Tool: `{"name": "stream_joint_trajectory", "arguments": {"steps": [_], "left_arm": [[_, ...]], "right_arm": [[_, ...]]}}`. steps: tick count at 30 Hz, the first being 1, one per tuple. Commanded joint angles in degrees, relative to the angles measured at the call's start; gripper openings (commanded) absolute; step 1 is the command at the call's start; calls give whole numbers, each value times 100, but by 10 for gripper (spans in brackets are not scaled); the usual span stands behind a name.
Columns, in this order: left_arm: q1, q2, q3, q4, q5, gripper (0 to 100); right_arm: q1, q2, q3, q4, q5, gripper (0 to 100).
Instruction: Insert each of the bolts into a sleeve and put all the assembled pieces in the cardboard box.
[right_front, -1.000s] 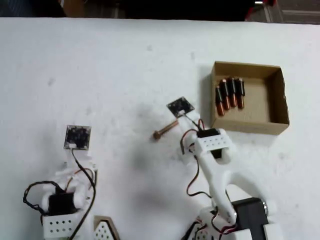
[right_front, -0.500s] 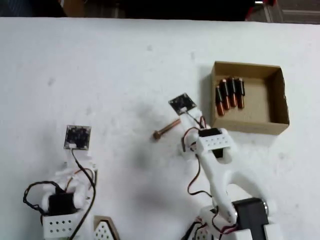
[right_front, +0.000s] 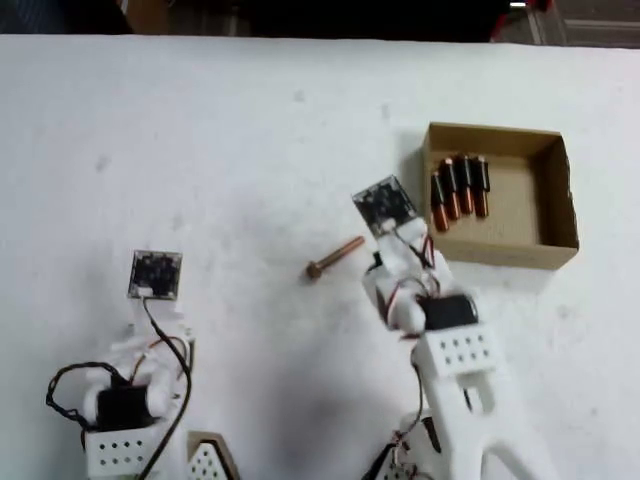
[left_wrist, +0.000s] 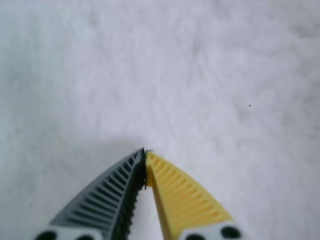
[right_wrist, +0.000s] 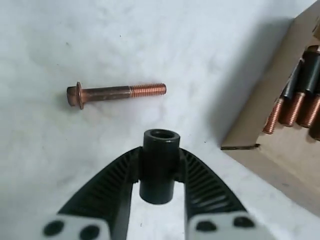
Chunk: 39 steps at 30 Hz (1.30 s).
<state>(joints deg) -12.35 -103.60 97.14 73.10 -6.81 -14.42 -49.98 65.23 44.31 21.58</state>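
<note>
A copper bolt (right_front: 335, 256) lies loose on the white table, also seen as the bolt (right_wrist: 115, 92) in the right wrist view. My right gripper (right_wrist: 159, 172) is shut on a black sleeve (right_wrist: 159, 165), held upright just short of the bolt. In the high view the right arm (right_front: 420, 300) stands between the bolt and the cardboard box (right_front: 552, 250). Several assembled pieces (right_front: 459, 190) lie in the box's left part. My left gripper (left_wrist: 145, 156) is shut on nothing, close over bare table; its arm (right_front: 145, 330) sits at the near left.
The box's near corner (right_wrist: 240, 145) is close beside the held sleeve. White table (right_front: 200, 150) stretches wide to the left and behind the bolt. The arm bases (right_front: 460, 440) stand along the near edge.
The right arm has drawn back toward the near edge and its wrist has lifted and tilted, its camera shifting slightly right. Bolt, box and left arm have not moved.
</note>
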Motion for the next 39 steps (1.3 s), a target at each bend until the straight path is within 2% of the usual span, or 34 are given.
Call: {"name": "stream_joint_trajectory", "arguments": {"steps": [1, 4, 8, 11, 15, 18, 21, 25, 30, 39], "left_arm": [[-40, -66, -18, 35, -70, 24], [-40, -66, -18, 35, -70, 24], [-40, -75, -18, 26, -70, 24], [-40, -75, -26, -9, -70, 24], [-75, -75, -26, -527, -79, 23], [-84, -75, -18, -730, -633, 21], [-382, -75, -70, -844, -1037, 21], [-936, -66, -633, -607, -1002, 23], [-945, -66, -1433, -176, -1415, 21], [-963, -48, -2462, 167, -1600, 20]], "right_arm": [[57, -875, 202, 40, 18, 16], [66, -1402, 448, 40, -18, 16], [75, -1956, 747, 40, -677, 16], [75, -2167, 818, 75, -721, 16], [75, -2255, 993, 40, -747, 16], [84, -2255, 1099, 40, -747, 16], [84, -2255, 1099, 40, -747, 16], [84, -2255, 1196, 31, -747, 16], [84, -2255, 1257, 31, -747, 16], [84, -2255, 1284, 31, -747, 16]]}}
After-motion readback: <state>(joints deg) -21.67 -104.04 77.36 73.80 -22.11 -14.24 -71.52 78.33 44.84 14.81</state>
